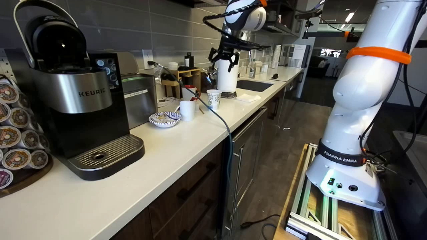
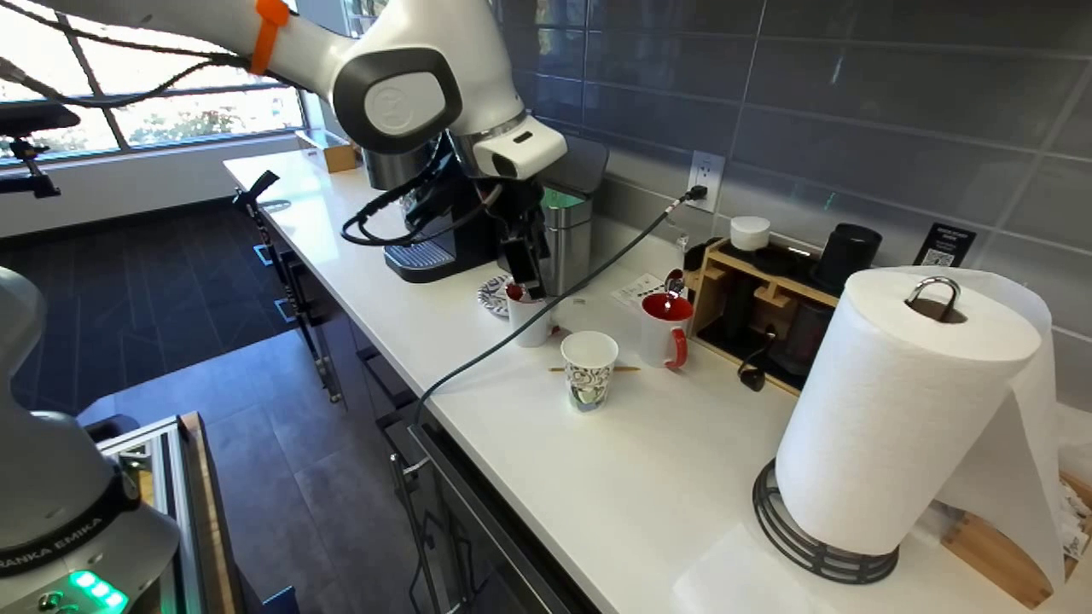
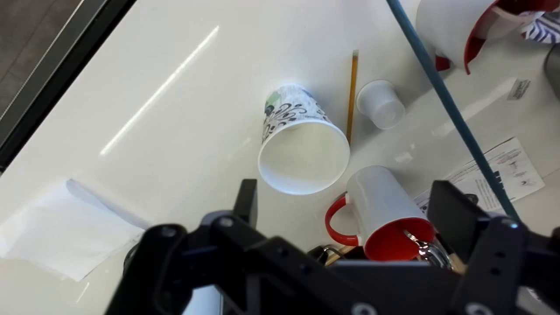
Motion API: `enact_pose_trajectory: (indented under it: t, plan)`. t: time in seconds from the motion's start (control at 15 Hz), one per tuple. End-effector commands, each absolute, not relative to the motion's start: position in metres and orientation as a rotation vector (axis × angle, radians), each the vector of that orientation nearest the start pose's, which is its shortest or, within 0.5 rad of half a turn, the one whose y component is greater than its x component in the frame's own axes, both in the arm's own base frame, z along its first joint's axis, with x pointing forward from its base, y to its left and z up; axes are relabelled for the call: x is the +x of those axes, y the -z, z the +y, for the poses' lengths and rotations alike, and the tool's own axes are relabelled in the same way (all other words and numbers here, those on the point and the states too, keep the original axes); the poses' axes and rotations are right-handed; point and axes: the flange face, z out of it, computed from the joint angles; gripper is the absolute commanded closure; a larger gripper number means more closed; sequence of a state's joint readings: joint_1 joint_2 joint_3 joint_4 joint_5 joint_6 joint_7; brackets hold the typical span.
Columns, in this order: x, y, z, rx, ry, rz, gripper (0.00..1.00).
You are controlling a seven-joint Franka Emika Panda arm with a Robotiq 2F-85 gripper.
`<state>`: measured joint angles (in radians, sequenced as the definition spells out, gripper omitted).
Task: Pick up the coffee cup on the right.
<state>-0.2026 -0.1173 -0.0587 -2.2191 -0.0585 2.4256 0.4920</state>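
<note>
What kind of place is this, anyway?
Probably an office kitchenette or break room. The counter holds a Keurig coffee maker and stacked coffee pods, with a sink set into it farther along.

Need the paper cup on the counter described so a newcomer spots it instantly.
In an exterior view, start at the tall white paper-towel roll on the white counter. Left of it in that view, the paper cup stands upright with a thin stick lying behind it. Unlike the red-lined mug to its right, it has no handle, a pale inside and dark printed swirls.
</note>
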Motion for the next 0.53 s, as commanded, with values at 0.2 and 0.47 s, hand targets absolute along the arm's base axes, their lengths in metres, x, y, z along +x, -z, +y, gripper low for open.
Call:
enact_pose_trajectory:
  t: [0.2, 0.47]
  plan:
    - [0.551, -0.391, -0.167, -2.748, 0.459, 1.544, 0.00]
    - [0.551, -0.364, -0.203, -2.683, 0.384, 1.745, 0.00]
